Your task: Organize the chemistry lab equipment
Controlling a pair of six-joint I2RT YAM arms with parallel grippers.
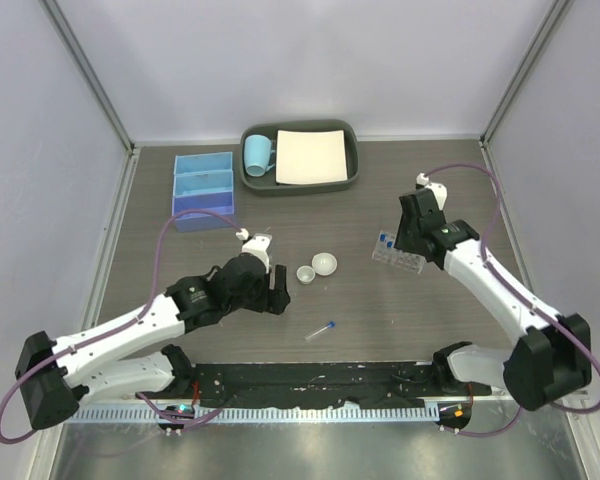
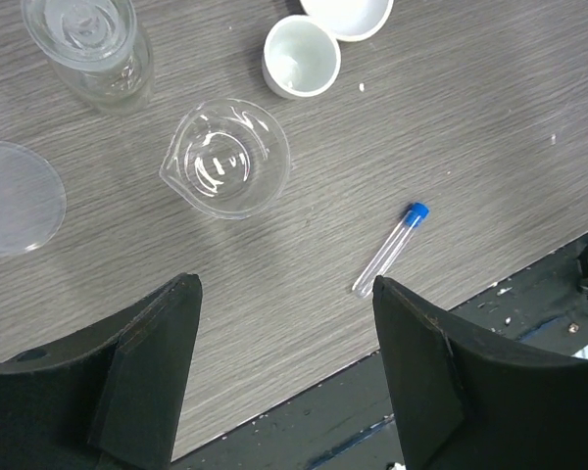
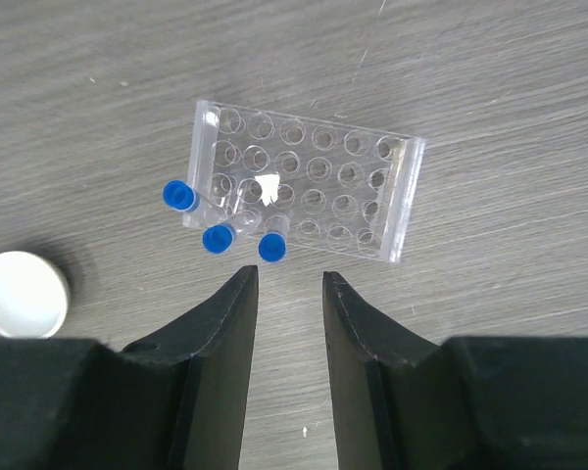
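While three blue-capped tubes point(image 3: 217, 239) lean in the near corner of the clear rack point(image 3: 314, 186), the right end effector point(image 3: 287, 279) hangs just short of them. Its fingers are parted by a narrow gap with nothing between. The nearest cap sits right beyond the fingertips, and the gap looks about as wide as one tube needs. Whether a pad touches that cap is hard to tell from the wrist view. The tubes stand tilted rather than upright, probably because the holes fit loosely around such thin bodies.

The left end effector point(image 2: 284, 294) is spread wide and empty above the counter point(image 2: 490, 117). A loose tube point(image 2: 390, 250) lies flat just ahead of its right finger, cap pointing away, so it is the likely next pick. The wide spread leaves room to come down across its thin body. Farther ahead stand a small clear cup with a spout point(image 2: 230, 157) and a small clear bottle point(image 2: 88, 44). A flat clear lid point(image 2: 10, 196) lies off to the left, and the two white dishes point(image 2: 301, 56) sit side by side beyond the cup. The blue box point(image 1: 203, 190) lies well beyond this end effector, and the overhead view shows nothing in its three compartments. Judged from this, the tubes are nearly sorted and the rest is not yet put away.
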